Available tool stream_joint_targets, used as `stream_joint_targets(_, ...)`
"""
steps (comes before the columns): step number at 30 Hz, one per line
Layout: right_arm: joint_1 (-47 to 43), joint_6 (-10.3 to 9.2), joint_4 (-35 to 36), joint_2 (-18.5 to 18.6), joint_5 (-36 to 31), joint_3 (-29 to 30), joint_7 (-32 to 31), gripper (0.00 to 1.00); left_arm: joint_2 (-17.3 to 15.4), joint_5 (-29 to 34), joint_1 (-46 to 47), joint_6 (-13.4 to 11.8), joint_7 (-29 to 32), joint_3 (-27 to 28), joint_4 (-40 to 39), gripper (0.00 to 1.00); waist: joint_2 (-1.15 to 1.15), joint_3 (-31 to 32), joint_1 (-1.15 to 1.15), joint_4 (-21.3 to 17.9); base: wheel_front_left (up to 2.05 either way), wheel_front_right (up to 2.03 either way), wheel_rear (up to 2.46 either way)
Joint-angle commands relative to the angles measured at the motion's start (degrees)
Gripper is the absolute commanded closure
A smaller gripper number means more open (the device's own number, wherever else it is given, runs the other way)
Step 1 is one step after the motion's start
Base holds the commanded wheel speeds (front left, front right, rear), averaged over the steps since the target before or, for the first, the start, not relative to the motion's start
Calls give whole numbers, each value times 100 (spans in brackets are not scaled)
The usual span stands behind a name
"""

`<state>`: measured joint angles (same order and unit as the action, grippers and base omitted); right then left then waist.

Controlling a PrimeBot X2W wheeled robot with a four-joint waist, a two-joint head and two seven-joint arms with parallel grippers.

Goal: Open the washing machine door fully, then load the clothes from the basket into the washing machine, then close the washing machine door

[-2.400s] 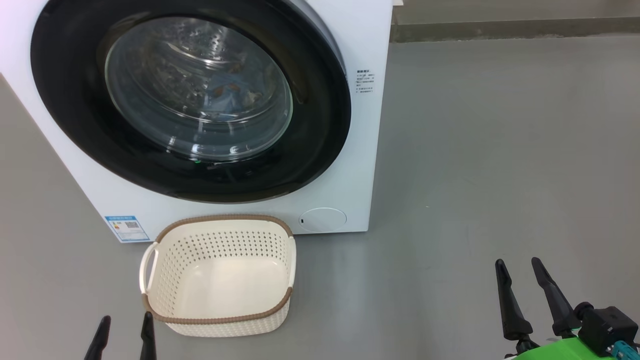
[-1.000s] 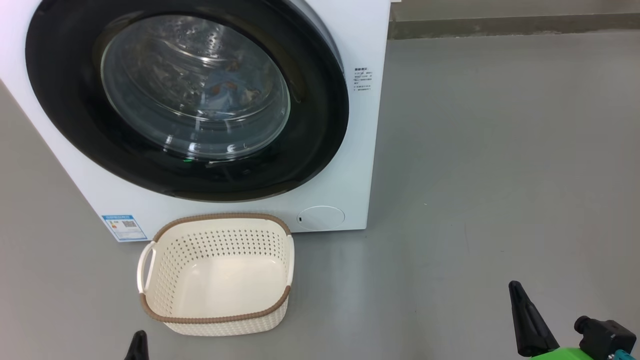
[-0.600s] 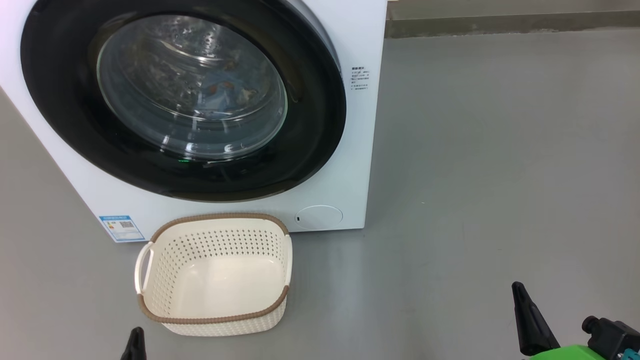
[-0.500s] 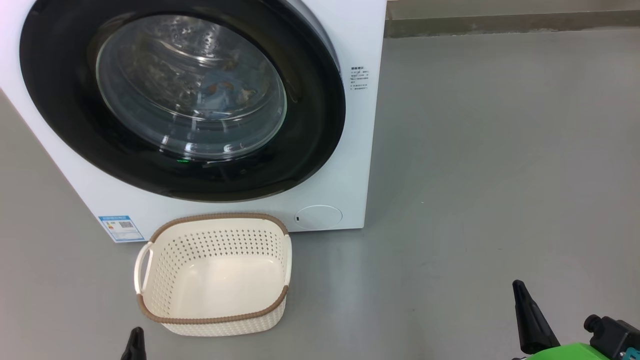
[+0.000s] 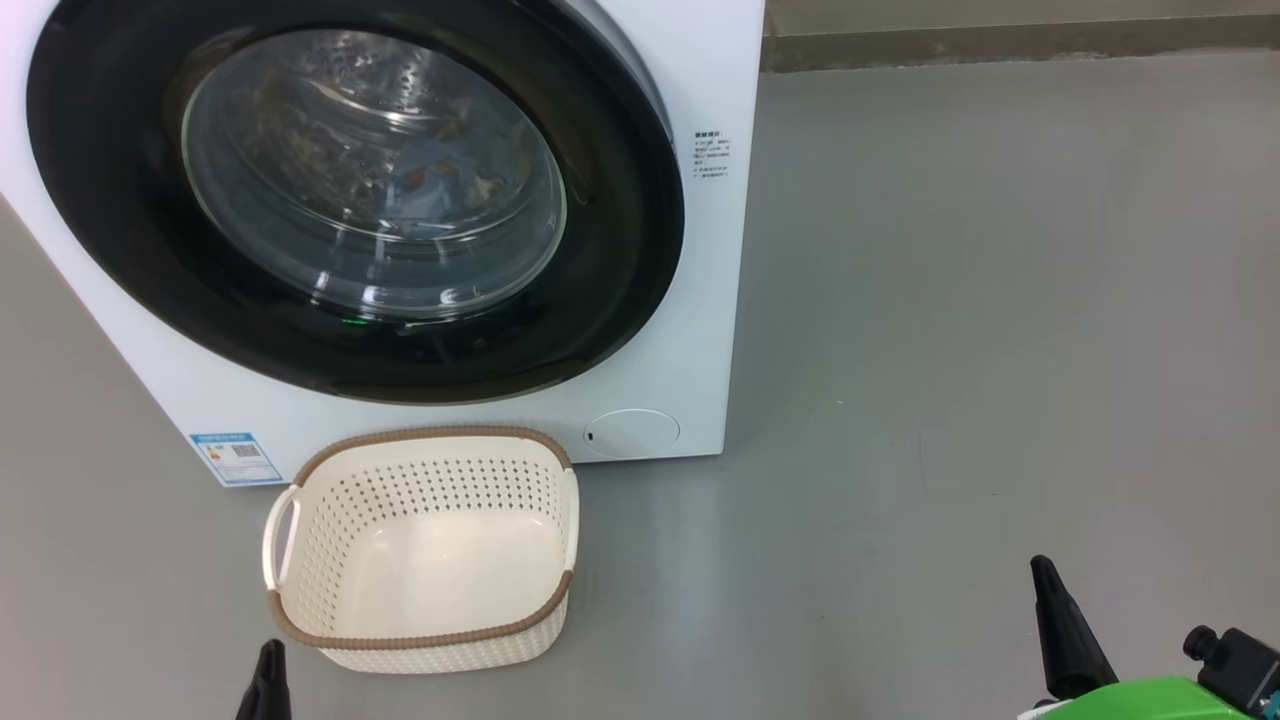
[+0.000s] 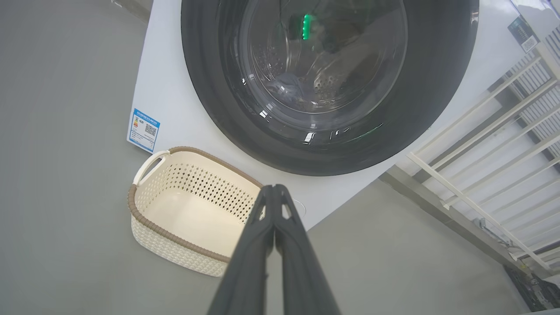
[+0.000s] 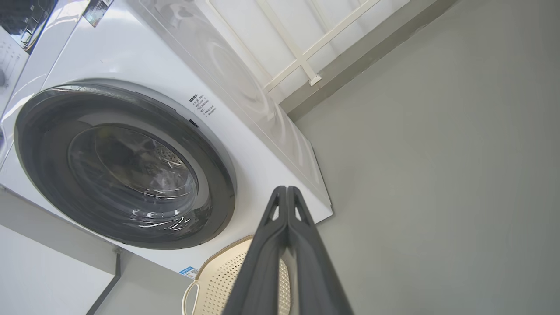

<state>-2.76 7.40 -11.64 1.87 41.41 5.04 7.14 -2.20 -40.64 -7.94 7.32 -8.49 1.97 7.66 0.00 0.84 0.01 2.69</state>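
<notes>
- White, boxy washing machine (image 5: pixel 700 330) on the matte grey floor (image 5: pixel 950 350).
- Washing machine door (image 5: pixel 620 250): glossy black ring, bulging clear glass, flush against the front, closed.
- Basket (image 5: pixel 420 638): cream perforated plastic, brown woven-look rim, just before the machine, smooth bottom bare.
- Clothes (image 5: pixel 440 185): blue fabric, dim behind the glass.
- Left pincer (image 6: pixel 274 188), right pincer (image 7: pixel 286 189): slim dark fingers clenched tip to tip, grasping nothing.

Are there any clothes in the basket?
No, the basket shows a bare cream bottom, and the clothes lie behind the glass of the washing machine door.
</notes>
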Motion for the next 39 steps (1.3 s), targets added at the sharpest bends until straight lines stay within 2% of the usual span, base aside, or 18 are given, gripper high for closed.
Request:
stream_joint_targets(1, 269, 4, 118, 53, 209, -14, -32, 100, -109, -185, 259, 7, 42, 65, -83, 100, 0, -2, -1, -6, 0, 0, 0)
stream_joint_targets(39, 564, 6, -50, 78, 2509, 62, -661, 100, -174, -2631, 793, 11, 635, 131, 251, 100, 0, -49, -1, -130, 0, 0, 0)
